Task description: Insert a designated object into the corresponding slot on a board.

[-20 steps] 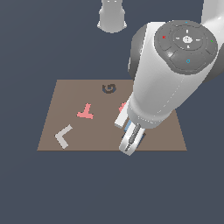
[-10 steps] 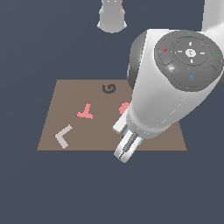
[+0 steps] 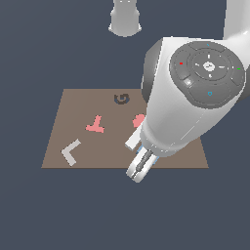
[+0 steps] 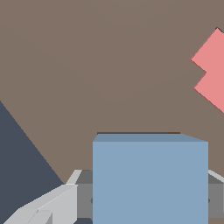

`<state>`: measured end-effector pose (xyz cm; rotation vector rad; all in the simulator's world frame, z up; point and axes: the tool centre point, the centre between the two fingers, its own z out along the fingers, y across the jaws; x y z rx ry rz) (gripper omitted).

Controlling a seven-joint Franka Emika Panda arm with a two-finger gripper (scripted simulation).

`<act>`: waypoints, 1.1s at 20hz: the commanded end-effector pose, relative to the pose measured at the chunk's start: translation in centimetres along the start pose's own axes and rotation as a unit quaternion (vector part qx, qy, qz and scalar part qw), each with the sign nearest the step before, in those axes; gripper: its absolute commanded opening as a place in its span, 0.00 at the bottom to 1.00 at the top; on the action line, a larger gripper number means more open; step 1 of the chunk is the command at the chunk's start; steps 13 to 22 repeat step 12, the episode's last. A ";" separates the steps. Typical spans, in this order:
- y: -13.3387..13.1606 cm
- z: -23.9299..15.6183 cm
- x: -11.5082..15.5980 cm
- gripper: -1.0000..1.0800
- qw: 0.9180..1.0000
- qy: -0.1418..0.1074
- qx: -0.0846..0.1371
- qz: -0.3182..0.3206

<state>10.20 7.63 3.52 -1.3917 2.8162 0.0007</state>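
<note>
The light-blue square block sits between my fingers and fills the lower part of the wrist view. In the exterior view my gripper hangs over the near edge of the brown board, shut on the block, of which only a blue sliver shows. The arm hides the board's middle right, and only a thin dark strip of the slot's edge shows, just beyond the block in the wrist view.
On the board lie a pink T-shaped piece, a pink round blob, a white L-shaped piece and a small dark spiral mark. A pink piece shows in the wrist view. A grey base stands beyond the board.
My gripper has slid toward the board's near edge and slightly to the exterior view's left, still holding the block. The arm's body looms larger in the picture.
</note>
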 end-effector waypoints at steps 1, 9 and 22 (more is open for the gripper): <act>0.0 0.4 0.0 0.00 1.000 0.000 0.000 0.001; 0.0 0.4 0.0 0.96 1.000 0.000 0.000 0.001; 0.0 0.4 0.0 0.96 1.000 0.000 0.000 0.001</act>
